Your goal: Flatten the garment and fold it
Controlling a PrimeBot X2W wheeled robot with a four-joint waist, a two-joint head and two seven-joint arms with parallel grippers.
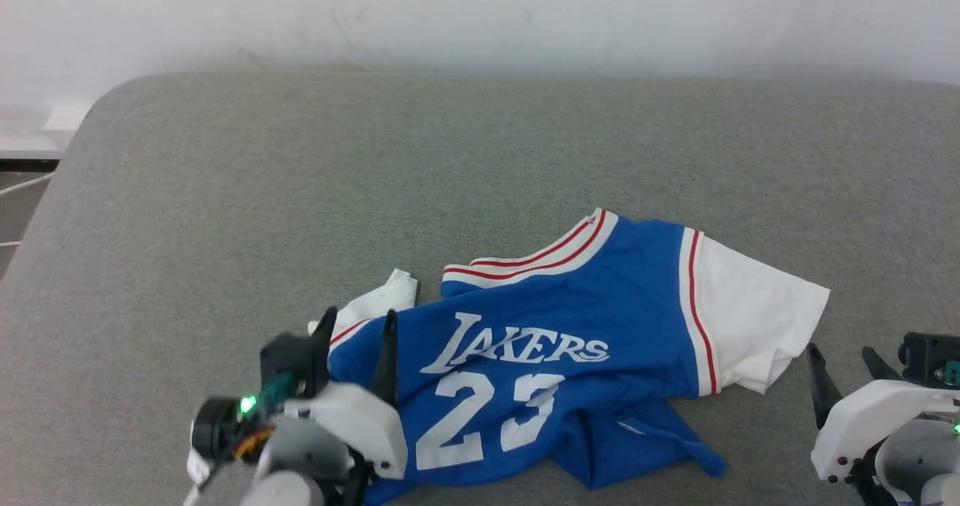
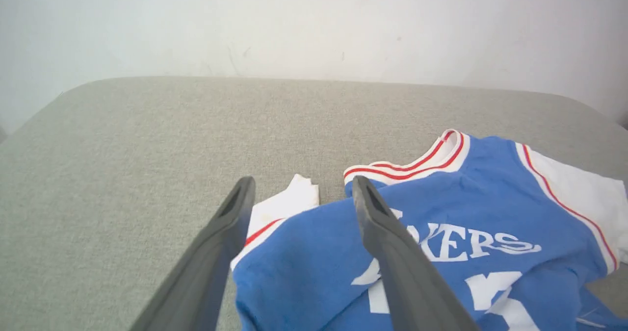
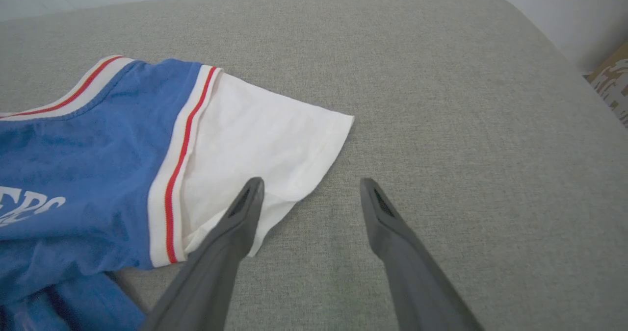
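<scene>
Garment point(image 1: 570, 318): royal-blue jersey T-shirt, lying front-up on the near half of the grey fabric-covered surface point(image 1: 300, 176), right of centre in the head view. It is not flat.

The white "LAKERS 23" print point(image 1: 517, 345) faces up, and creases distort the digits. The red-striped white collar point(image 1: 540, 255) lies on the far side. The sleeve on the robot's right point(image 1: 757, 318) is spread out white and mostly smooth, with red-striped trim at its seam. The sleeve on the robot's left point(image 1: 382, 296) is bunched into a small white lump beside the shoulder. The lower hem point(image 1: 645, 438) is crumpled and folded over toward the near edge.

Left gripper point(image 1: 360, 318): fingers apart, with nothing clamped. In the left wrist view the left gripper point(image 2: 303, 180) is over the garment point(image 2: 456, 193) at the bunched sleeve and blue shoulder edge. Contact with the cloth cannot be confirmed.

Right gripper point(image 1: 840, 352): fingers apart and empty, just beside the spread sleeve's outer corner. In the right wrist view the right gripper point(image 3: 311, 180) has one finger overlapping the white corner of the garment point(image 3: 98, 140) and the other over bare grey fabric.

A pale wall point(image 1: 480, 11) stands behind the surface.
</scene>
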